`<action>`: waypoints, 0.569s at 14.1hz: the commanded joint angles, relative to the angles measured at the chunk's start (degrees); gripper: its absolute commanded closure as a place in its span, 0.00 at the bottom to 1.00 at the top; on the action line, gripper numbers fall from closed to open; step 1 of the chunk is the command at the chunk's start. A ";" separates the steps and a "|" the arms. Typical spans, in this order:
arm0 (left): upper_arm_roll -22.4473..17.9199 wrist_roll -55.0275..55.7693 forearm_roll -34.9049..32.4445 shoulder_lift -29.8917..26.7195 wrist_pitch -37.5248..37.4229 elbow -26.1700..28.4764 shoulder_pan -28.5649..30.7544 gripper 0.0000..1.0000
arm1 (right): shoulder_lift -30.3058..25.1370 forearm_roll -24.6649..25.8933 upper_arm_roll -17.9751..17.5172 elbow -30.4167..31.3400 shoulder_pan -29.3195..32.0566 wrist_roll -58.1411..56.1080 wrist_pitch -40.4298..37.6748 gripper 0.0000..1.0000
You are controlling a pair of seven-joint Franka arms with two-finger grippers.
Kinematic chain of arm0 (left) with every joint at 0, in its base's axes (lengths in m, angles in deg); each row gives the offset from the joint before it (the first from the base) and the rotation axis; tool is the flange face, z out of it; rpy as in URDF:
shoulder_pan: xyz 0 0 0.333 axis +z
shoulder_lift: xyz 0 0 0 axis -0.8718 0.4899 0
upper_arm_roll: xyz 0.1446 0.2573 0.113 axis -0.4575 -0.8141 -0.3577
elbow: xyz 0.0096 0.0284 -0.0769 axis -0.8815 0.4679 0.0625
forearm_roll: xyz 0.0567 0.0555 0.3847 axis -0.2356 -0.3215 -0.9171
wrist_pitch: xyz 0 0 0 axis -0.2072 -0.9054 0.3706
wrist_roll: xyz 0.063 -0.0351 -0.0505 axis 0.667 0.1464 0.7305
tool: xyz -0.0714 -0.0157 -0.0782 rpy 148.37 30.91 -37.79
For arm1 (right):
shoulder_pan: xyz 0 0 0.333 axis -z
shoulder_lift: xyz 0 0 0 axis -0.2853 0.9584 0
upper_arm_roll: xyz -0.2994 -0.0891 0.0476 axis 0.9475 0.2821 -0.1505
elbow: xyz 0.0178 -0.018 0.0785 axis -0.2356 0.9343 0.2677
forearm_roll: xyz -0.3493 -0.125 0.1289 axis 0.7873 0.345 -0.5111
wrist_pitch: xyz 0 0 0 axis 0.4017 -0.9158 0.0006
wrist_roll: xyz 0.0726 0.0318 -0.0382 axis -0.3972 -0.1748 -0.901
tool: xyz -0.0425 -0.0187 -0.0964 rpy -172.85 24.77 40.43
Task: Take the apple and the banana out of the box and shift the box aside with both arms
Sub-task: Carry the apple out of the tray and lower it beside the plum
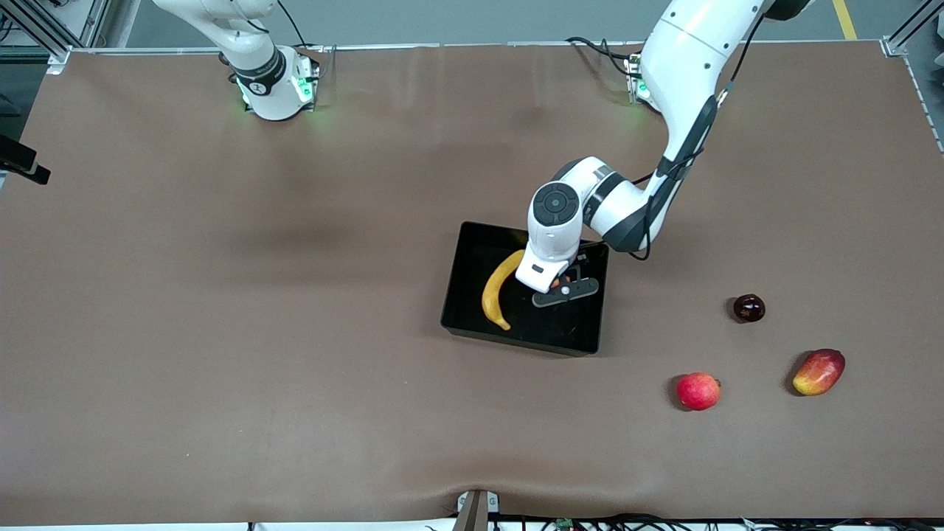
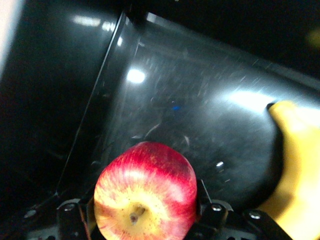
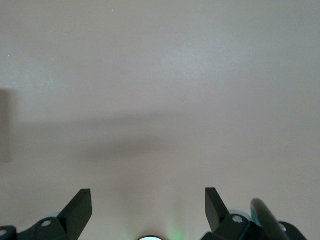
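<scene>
Left tool (image 1: 558,288) is down inside the box (image 1: 472,243), fingers either side of the apple (image 2: 145,192); whether they grip it cannot be told. Apple looks firm, smooth, likely to roll: take across its widest girth. Banana (image 1: 498,289) lies beside it, softer. Right tool (image 3: 148,207) waits released over bare worktop (image 1: 221,332).

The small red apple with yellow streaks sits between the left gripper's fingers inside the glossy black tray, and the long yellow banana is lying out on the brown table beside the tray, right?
Not quite. The long yellow banana lies inside the glossy black tray, not out on the table, as the front view shows. The rest holds: the small red apple with yellow streaks sits between the left gripper's fingers inside the tray.
</scene>
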 commanded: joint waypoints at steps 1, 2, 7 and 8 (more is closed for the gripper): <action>-0.15 0.81 -1.51 -3.31 -1.21 -3.61 0.38 1.00 | -0.05 -0.04 -1.02 -0.10 1.50 0.10 -0.20 0.00; -0.15 0.63 -1.42 -4.36 -1.90 -5.20 0.98 1.00 | -0.05 -0.04 -1.02 -0.10 1.51 0.10 -0.20 0.00; 0.38 -11.46 -0.19 -9.81 -8.85 -9.17 7.74 1.00 | -0.05 -0.04 -1.02 -0.10 1.51 0.10 -0.20 0.00; 0.38 -15.59 0.94 -10.69 -10.33 -9.08 9.41 1.00 | -0.05 -0.04 -1.02 -0.10 1.51 0.10 -0.20 0.00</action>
